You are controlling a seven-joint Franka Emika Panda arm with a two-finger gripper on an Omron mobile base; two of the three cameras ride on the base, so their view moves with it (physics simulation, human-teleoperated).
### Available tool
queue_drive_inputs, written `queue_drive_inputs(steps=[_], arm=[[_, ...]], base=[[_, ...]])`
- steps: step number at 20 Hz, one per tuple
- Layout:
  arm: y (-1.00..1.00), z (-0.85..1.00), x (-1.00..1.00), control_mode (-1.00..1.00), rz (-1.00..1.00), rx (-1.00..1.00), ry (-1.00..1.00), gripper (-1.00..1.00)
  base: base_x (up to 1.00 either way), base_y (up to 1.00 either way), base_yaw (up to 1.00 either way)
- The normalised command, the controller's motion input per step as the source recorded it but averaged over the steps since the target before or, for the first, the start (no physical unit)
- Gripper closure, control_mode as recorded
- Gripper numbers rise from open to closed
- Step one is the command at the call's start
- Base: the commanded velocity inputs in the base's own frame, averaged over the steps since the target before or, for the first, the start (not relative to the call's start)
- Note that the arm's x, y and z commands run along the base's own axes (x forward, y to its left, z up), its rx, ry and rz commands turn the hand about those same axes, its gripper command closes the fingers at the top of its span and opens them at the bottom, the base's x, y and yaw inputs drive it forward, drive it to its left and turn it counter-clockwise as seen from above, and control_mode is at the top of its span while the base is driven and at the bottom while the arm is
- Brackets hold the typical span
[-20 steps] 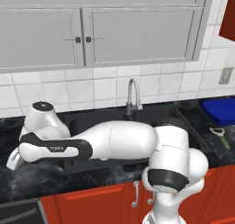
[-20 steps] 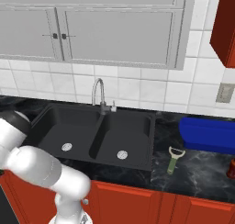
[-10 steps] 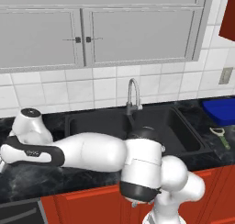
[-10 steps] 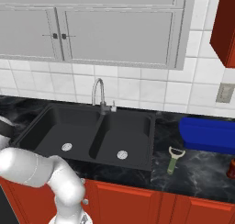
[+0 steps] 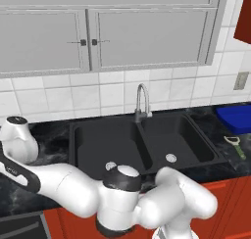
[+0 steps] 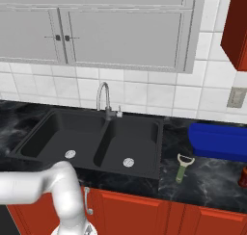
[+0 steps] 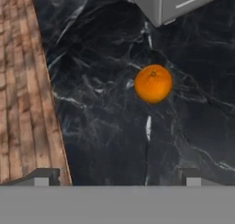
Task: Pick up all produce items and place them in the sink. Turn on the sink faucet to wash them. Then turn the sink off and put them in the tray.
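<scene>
A small round orange fruit (image 7: 153, 83) lies on the black marble counter, above and right of centre in the hand view. My gripper (image 7: 117, 177) hovers over the counter short of it, open, with nothing between its tips. The black double sink (image 5: 98, 145) (image 6: 53, 133) lies mid-counter, with the silver gooseneck faucet (image 5: 142, 101) (image 6: 102, 99) behind its divider and no water running. At the right end of the counter sits the blue tray (image 5: 238, 118) (image 6: 219, 140). My arm reaches far to the left in the left base view.
A green-handled peeler (image 5: 235, 145) (image 6: 182, 166) lies on the counter between sink and tray. In the hand view a grey box corner (image 7: 174, 2) stands beyond the fruit, and the counter edge drops to wooden floor (image 7: 18, 81) on the left.
The arm has swung further left and lower, and its elbow has come toward the front. Sink, faucet, tray and peeler have not moved. The gripper stays open.
</scene>
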Motion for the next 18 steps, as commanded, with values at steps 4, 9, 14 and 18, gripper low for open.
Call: queue_drive_inputs(steps=[4,9,14,18], arm=[[0.4,-0.21,0.24,-1.0,0.02,0.0,0.0,-1.0],[0.37,-0.26,0.23,-1.0,0.02,0.0,0.0,-1.0],[0.34,-0.23,0.25,-1.0,0.01,0.0,0.0,-1.0],[0.2,-0.25,0.28,-1.0,0.0,0.0,0.0,-1.0]], base=[[0.0,0.0,0.0],[0.0,0.0,0.0],[0.0,0.0,0.0],[0.0,0.0,0.0]])
